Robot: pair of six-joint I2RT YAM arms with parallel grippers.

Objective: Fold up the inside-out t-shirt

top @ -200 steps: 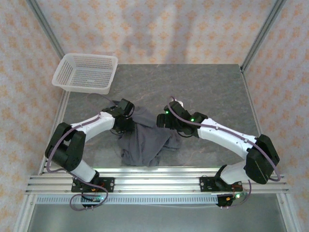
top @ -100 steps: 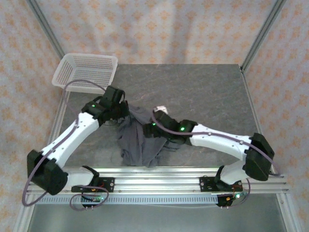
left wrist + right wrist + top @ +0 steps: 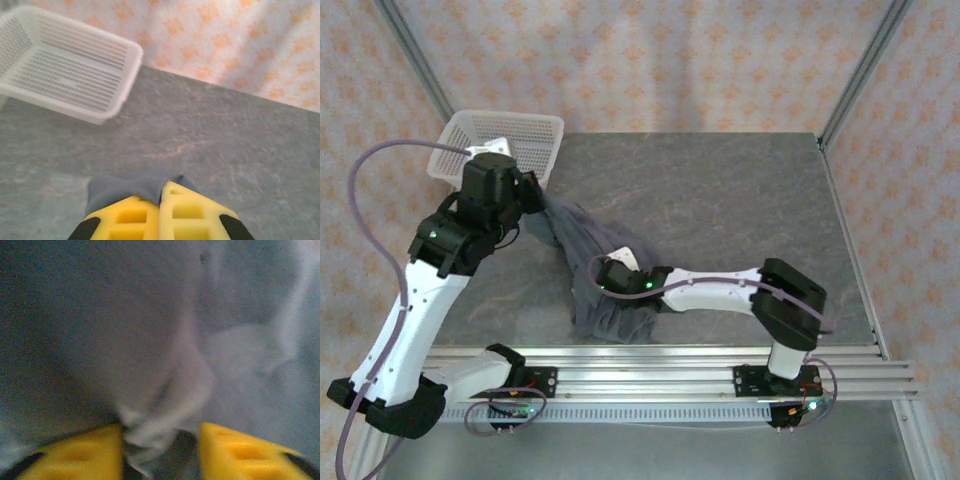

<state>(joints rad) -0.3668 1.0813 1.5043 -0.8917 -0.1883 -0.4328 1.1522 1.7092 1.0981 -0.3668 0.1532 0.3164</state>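
A: How will the soft, wrinkled, dark slate-grey cloth inside-out t-shirt (image 3: 582, 250) handle?

B: Light and limp, I'd judge. It has no stiffness of its own, so it sags and bunches wherever it isn't held, and a thin layer could slide out of a shallow pinch. It isn't fragile. It lies on the left half of the table, with one end drawn up in a taut band toward the basket and the rest heaped near the front edge.

A: Where should it be taken?

B: At a hem, shoulder or sleeve edge, with a deep bite and the two holds well apart so the cloth spreads. The shirt is too rumpled to tell which part is in hand now.

A: And the claws?

B: The left gripper (image 3: 162, 192) is clenched on a tuck of the shirt. Its yellow fingers press together with grey cloth poking out past them. The right gripper (image 3: 160, 440) sits low on the heap, fingers apart around a raised pleat. A dark gap shows beside one finger, so it grasps nothing yet.

A: The room and the surface?

B: Pale papered walls with an orange motif (image 3: 670, 60) close the cell, with aluminium posts (image 3: 861, 70) at the corners. The grey stone-patterned tabletop (image 3: 720, 200) looks smooth and matte, so cloth should drag across it without snagging. There is bare surface to the right for spreading. A white plastic mesh basket (image 3: 500, 150) stands at the far left corner, just beside the left gripper, and the lifted cloth might catch its rim.
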